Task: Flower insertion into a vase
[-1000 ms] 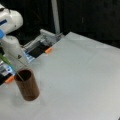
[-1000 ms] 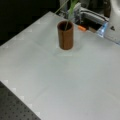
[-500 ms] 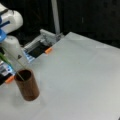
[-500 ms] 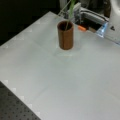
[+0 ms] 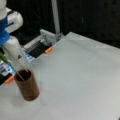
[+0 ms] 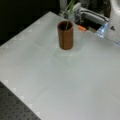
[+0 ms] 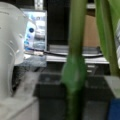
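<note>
The vase [image 5: 27, 85] stands upright on the white table [image 5: 82, 75], near a front view's left bottom corner, and in a front view [image 6: 65, 35] it sits toward the top centre. A green flower stem [image 5: 15, 68] already has its lower end inside the vase mouth and leans outward over the rim, running up toward a front view's left edge; in a front view [image 6: 68, 15] the stem rises from the mouth to the top border. The wrist view shows the stem [image 7: 75, 62] very close to the lens, with a leaf [image 7: 107, 35] beside it. The white and blue arm [image 5: 10, 37] appears above the vase, and the fingers are clamped on the stem. Risk, as judged: the stem is tilted and rests against the rim, so any sideways pull from the arm could lever the vase over or drag it along the table. A stem seated only shallowly could also tip back out under the weight of its upper part.
</note>
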